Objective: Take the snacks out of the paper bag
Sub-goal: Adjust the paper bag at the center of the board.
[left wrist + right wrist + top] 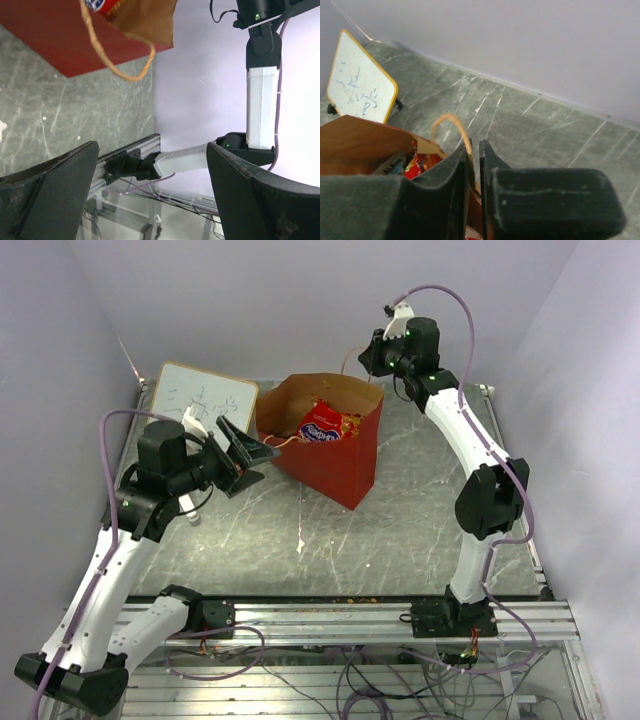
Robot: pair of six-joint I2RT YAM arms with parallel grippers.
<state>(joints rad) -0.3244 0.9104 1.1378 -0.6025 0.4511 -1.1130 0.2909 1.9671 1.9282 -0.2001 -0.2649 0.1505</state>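
Observation:
The red paper bag [340,465] stands open in the middle of the table, its brown inside showing. A large red crinkly snack bag with a blue logo [325,425] lies inside it; the other snacks are hidden. My right gripper [368,358] hangs over the bag's far right corner. In the right wrist view it [475,145] is shut on the bag's tan loop handle [452,122], with the red snack [420,162] below. My left gripper [250,455] is wide open and empty, just left of the bag. In the left wrist view it [150,150] sits beside the bag [60,40] and its other handle [117,70].
A white-faced board with a tan frame [205,395] leans at the back left, also in the right wrist view [360,80]. Lilac walls close the back and sides. An aluminium rail [330,615] runs along the near edge. The right arm [262,95] stands to the bag's right.

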